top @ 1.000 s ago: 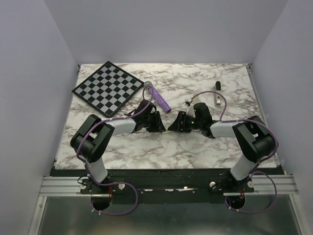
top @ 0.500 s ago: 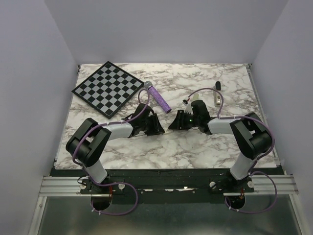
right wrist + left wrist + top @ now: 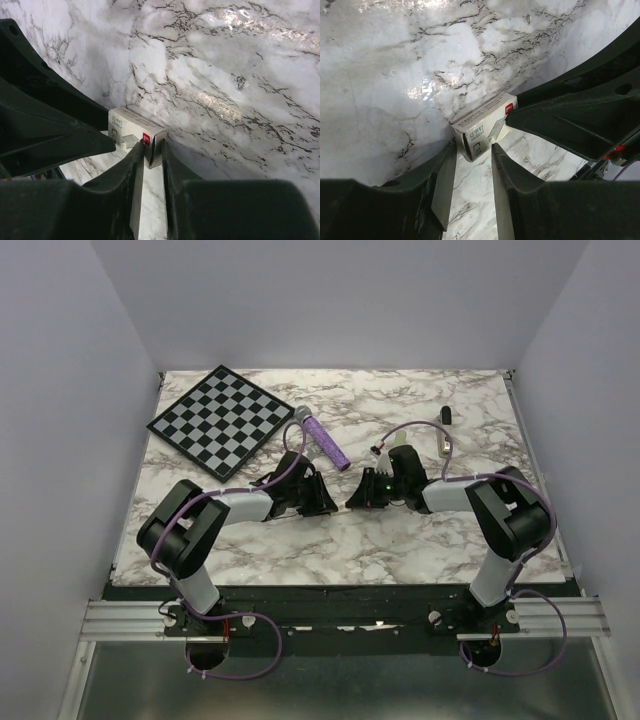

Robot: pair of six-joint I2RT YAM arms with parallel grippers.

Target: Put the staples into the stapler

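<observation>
A small cream staple box [image 3: 482,125] lies on the marble table between my two grippers. It also shows in the right wrist view [image 3: 131,131]. My left gripper [image 3: 474,147] has its fingertips on both sides of one end of the box. My right gripper [image 3: 152,150] is closed narrowly on the opposite end, by the red label. In the top view the left gripper [image 3: 328,502] and right gripper [image 3: 353,498] meet tip to tip at mid-table. The purple tube [image 3: 325,443] lies behind them, untouched. The silver-grey staples are out of view.
A chessboard [image 3: 218,420] lies at the back left. A small black object [image 3: 447,415] and a small pale object [image 3: 441,447] sit at the back right. The right arm's purple cable [image 3: 420,428] loops above the table.
Both grippers stay together on the box. The right wrist has shifted slightly back and left, and the left arm's elbow has shifted a little.
</observation>
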